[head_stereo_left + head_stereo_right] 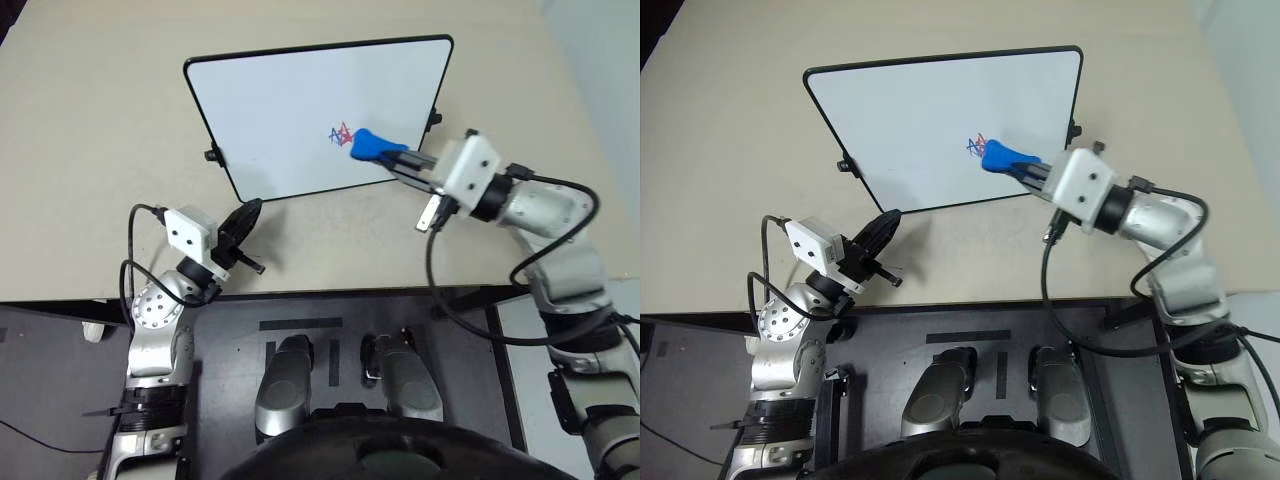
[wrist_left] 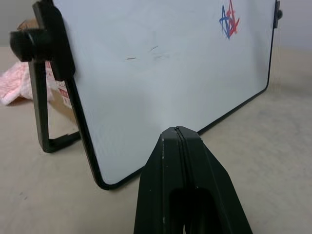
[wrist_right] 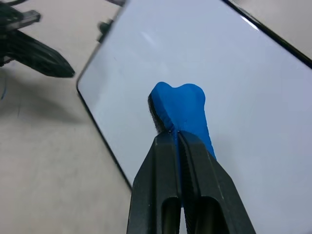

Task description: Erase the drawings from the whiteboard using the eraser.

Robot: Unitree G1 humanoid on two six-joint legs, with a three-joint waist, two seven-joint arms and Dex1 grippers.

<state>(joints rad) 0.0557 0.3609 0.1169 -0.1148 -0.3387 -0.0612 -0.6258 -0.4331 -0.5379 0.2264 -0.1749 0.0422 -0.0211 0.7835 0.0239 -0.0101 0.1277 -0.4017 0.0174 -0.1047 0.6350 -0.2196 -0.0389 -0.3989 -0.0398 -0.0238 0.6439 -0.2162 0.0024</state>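
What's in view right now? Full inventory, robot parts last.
whiteboard: 1, white with a thin black rim, propped on the tabletop ahead of both arms.
drawings: 1 small tangle, red and blue, on the board toward its right side.
eraser: 1, bright blue, held over the board, its tip right beside the drawings.
table: 1, beige, under the board.
pink patterned thing: 1, pink and white, behind the board's edge; cannot tell what it is.
left gripper: 1, black fingers shut, empty, near the board's lower left corner.
right gripper: 1, black fingers shut on the eraser.
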